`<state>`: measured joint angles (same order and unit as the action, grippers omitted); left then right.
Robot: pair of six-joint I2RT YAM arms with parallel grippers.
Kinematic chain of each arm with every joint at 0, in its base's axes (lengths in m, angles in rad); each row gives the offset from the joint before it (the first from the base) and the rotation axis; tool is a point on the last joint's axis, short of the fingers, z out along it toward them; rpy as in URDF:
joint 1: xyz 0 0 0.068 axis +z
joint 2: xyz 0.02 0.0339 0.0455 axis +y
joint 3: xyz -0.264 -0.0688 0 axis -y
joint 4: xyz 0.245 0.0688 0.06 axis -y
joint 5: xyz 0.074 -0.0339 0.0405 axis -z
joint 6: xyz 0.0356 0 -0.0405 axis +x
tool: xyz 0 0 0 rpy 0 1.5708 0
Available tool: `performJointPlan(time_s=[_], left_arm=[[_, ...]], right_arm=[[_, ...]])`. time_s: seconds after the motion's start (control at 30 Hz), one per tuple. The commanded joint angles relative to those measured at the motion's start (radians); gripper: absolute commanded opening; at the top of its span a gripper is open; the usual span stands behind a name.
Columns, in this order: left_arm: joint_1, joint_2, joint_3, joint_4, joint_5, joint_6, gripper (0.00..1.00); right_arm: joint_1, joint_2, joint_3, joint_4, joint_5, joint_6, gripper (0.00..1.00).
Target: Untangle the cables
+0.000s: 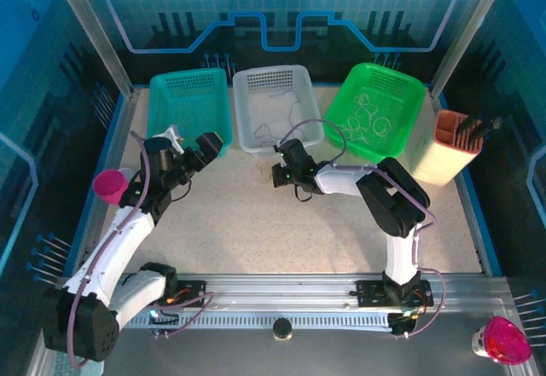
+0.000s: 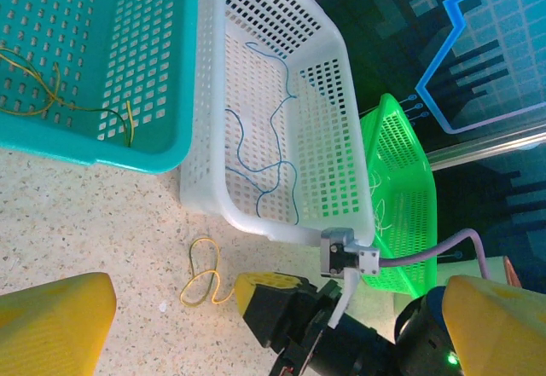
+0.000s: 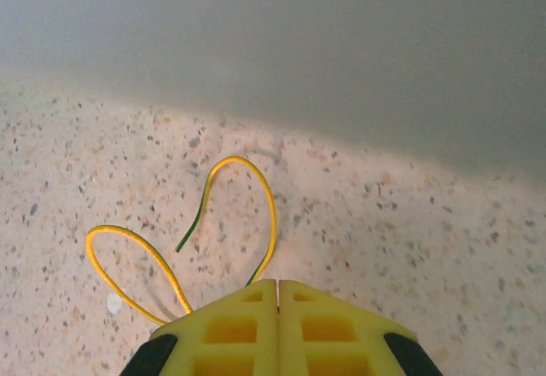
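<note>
Jaws on the right arm (image 1: pixel 341 180) pinched shut on the yellow cable (image 3: pixel 273 221); left arm's (image 1: pixel 119 240) jaws wide, empty

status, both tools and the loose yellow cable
Left tool open, holding nothing. Right tool shut on yellow cable, loops lying on table. White basket just beyond it.

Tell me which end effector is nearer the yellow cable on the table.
Right. The right end effector is shut on the yellow cable; the left end effector hangs open off to its left, apart from it.
</note>
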<state>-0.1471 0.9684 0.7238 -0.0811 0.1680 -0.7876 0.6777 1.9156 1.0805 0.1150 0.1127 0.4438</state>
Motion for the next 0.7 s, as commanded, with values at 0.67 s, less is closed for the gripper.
performJointPlan(time_s=[0.67], left_arm=[[-0.156, 0.024, 0.060, 0.041, 0.170, 0.266, 0.95]], right_arm=[[-0.006, -0.494, 0.028, -0.269, -0.162, -0.201, 0.00]])
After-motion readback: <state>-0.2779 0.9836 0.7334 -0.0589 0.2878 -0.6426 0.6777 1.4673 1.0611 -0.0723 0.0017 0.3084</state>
